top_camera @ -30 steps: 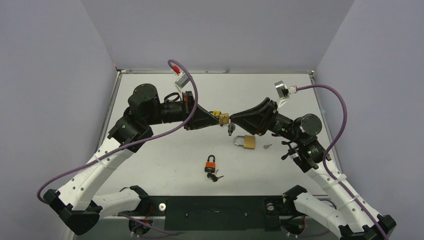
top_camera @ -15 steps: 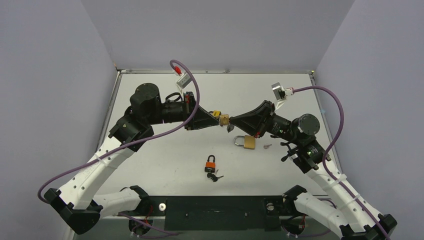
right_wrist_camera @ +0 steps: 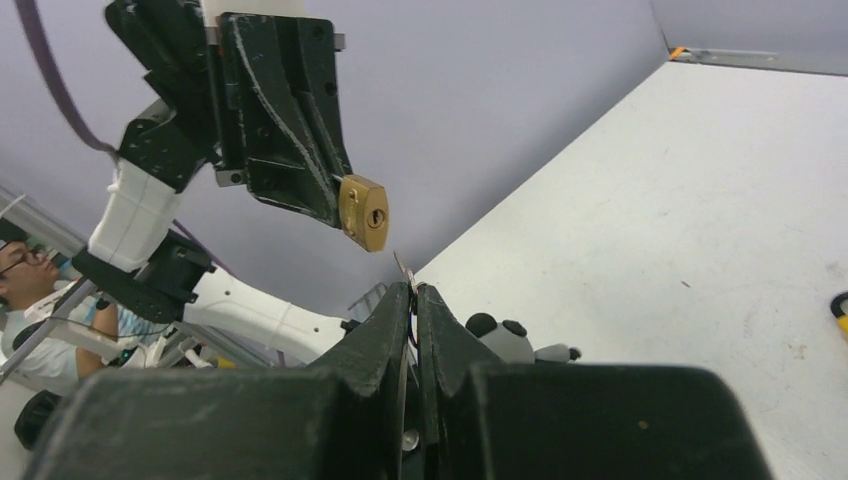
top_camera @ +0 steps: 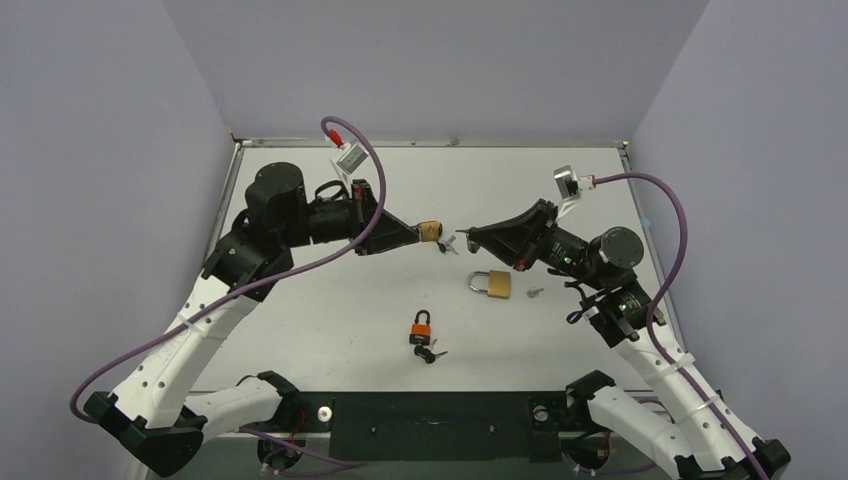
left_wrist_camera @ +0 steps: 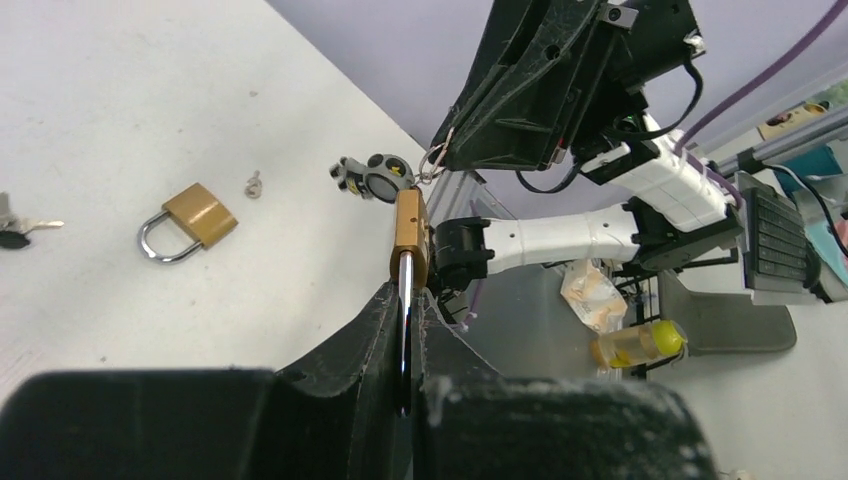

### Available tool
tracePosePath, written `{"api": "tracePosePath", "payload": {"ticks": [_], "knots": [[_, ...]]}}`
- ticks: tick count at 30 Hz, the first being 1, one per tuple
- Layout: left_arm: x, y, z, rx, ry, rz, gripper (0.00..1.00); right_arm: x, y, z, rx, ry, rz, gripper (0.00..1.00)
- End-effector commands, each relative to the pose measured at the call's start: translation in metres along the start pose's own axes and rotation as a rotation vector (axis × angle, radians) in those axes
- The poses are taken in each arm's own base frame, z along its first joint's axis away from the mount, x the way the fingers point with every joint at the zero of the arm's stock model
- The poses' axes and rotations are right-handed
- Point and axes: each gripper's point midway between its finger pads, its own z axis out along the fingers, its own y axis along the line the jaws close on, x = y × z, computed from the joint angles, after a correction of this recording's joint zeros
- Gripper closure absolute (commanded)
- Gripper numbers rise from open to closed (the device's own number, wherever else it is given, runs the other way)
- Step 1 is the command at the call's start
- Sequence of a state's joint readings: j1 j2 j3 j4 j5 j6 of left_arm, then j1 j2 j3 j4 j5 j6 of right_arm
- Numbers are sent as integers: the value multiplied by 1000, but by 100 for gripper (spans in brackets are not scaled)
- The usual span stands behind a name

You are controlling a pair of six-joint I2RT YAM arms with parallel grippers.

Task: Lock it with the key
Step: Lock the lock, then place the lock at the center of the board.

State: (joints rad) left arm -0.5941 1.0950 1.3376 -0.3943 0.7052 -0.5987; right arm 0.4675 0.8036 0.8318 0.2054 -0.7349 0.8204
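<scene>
Between the two arms, above the bench (top_camera: 350, 320), left to right:

1. Left jaws. They are closed on the steel shackle (left_wrist_camera: 405, 287) of the small brass padlock (left_wrist_camera: 408, 225), and the fingers (left_wrist_camera: 365, 330) are pressed flat against either side of the loop. The padlock body is carried clear of the bench, just beyond the left fingertips. Its keyhole (right_wrist_camera: 375, 217) is turned toward the right jaws.

2. Orange padlock (top_camera: 422, 326). It is laid flat on the bench well below the left jaws, toward the arm bases. A pair of black-headed keys (top_camera: 430, 354) is placed just beside it on the near side.

3. Key (right_wrist_camera: 402, 265). It is pinched in the right jaws, and only a short silver tip is left showing past the fingertips. The tip is held near the lower edge of the small brass padlock, apart from it and outside the keyhole. A ring of spare keys (left_wrist_camera: 375, 178) is hung from the tip of the right jaws, in the gap between the two sets of jaws.

4. Right jaws. They are shut tight on the key, with the fingers (right_wrist_camera: 385, 325) brought together and pointed at the left jaws.

5. Large brass padlock (top_camera: 490, 284). It is laid flat on the bench just below the right jaws, with its shackle turned toward the left side.

6. Loose small key (top_camera: 535, 293). It is laid on the bench just right of the large brass padlock, below the right jaws.
</scene>
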Motion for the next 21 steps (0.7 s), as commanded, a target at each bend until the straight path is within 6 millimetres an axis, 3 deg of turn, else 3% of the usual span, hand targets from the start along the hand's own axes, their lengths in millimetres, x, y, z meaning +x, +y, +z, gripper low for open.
{"api": "tracePosePath", "payload": {"ticks": [1,4,10,16,21], "knots": [[-12,23,-11,-147,-75,11,100,0,-30,2,116,-11,-28,100],[-4,71,-12,-353,-88,-63,100,16,-63,6,248,40,-8,100],[34,173,-25,-746,-106,-209,100,57,-129,26,505,138,14,100],[66,236,-15,-851,-102,-315,100,102,-163,68,593,255,48,100],[89,272,-5,-880,-70,-385,100,132,-188,98,635,306,108,100]]}}
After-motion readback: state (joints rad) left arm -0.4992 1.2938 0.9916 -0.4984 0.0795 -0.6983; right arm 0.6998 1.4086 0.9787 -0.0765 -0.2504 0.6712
